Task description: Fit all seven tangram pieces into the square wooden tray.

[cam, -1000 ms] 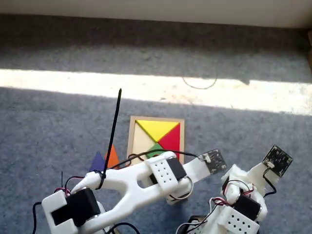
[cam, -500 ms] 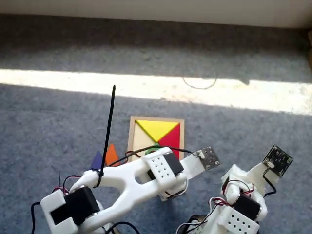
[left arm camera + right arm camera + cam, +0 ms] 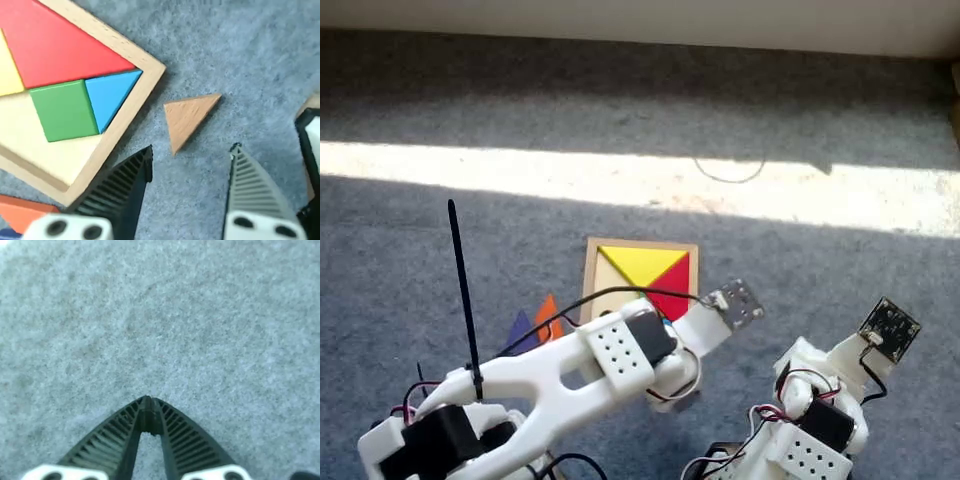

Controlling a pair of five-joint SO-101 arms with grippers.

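A: Grey carpet covers the bench (image 3: 440,240). A bright band of sunlight (image 3: 570,175) runs left to right across it, and a pale wall (image 3: 620,18) closes off the far edge.

B: A thin loop of cable (image 3: 730,172) lies in that sunlit strip. Just nearer than the strip, mid-bench, sits the tray (image 3: 640,241).

A: Inside it there's a yellow triangle (image 3: 640,262) at the far side and a red triangle (image 3: 672,285) on the right. The left wrist view adds a green square (image 3: 65,110), with a blue triangle (image 3: 111,95) tucked against the rim.

B: Two pieces lie just left of the tray, an orange triangle (image 3: 550,315) and a purple triangle (image 3: 523,328), side by side.

A: The tan triangle (image 3: 189,116) lies on the carpet just off the tray's corner by the blue piece, clear of the rim.

B: The left gripper (image 3: 191,150) hovers there, fingers released and spread wide, one on either side of that triangle's tip.

A: The right arm (image 3: 820,415) sits folded at the near right. The right gripper (image 3: 148,407) is over grey carpet, fingers clenched together.
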